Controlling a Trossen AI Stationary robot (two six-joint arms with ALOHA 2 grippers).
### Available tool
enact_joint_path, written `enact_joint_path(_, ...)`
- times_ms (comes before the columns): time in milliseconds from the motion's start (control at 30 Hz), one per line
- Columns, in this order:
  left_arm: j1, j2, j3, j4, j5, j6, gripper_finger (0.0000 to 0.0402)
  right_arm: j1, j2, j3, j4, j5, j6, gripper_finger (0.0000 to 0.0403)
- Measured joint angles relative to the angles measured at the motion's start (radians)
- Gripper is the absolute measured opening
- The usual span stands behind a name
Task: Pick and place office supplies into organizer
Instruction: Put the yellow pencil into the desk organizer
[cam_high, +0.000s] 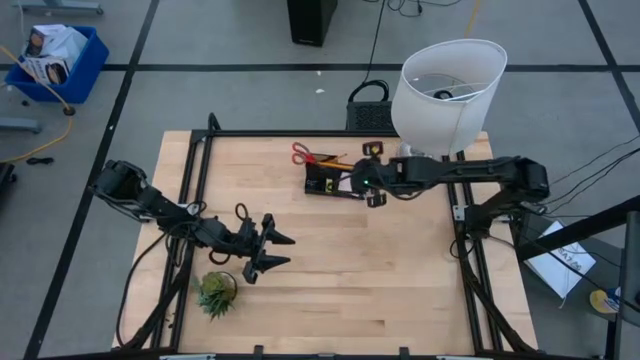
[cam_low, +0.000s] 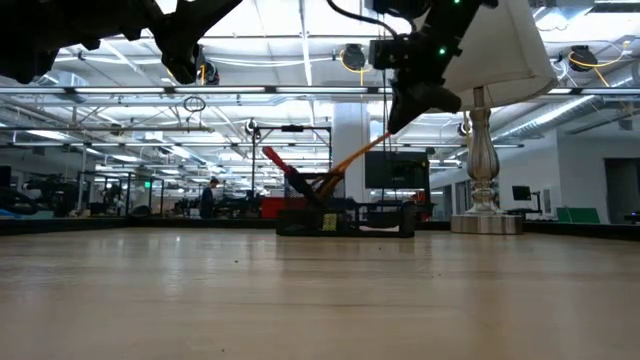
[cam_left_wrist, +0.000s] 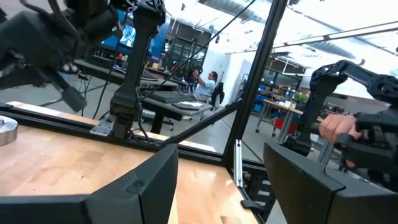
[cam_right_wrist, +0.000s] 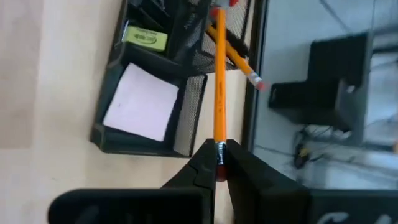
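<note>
Gripping one pencil, right tool; perhaps two in organizer

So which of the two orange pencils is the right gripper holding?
The long upright-looking pencil, pinched at its eraser end by the right gripper. The other pencil already leans in the organizer, untouched.

The white fabric lampshade partly hides its lamp base from above. The orange wooden pencil's tip disappears inside the black mesh organizer, itself cut off by the right wrist view's edge.

Orange pencil, black organizer, pink sticky-note pad
</note>
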Motion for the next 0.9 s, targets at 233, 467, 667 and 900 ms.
enact_joint_path(233, 0.000, 0.000, 0.000, -0.001, 0.000, 0.000, 0.0244, 0.000, 0.025, 0.000, 0.197, 0.023, -0.326, 0.0028)
enact_joint_path(467, -0.001, 0.000, 0.000, -0.017, 0.000, -0.008, 0.0244, 0.003, 0.018, 0.001, 0.290, 0.041, -0.507, 0.0021)
enact_joint_path(667, -0.005, 0.000, 0.000, -0.029, 0.000, -0.014, 0.0244, 0.016, 0.026, 0.000, 0.271, 0.105, -0.667, 0.0015)
enact_joint_path(900, -0.005, 0.000, 0.000, -0.032, -0.001, -0.014, 0.0244, 0.051, 0.025, 0.000, 0.248, 0.105, -0.777, 0.0019)
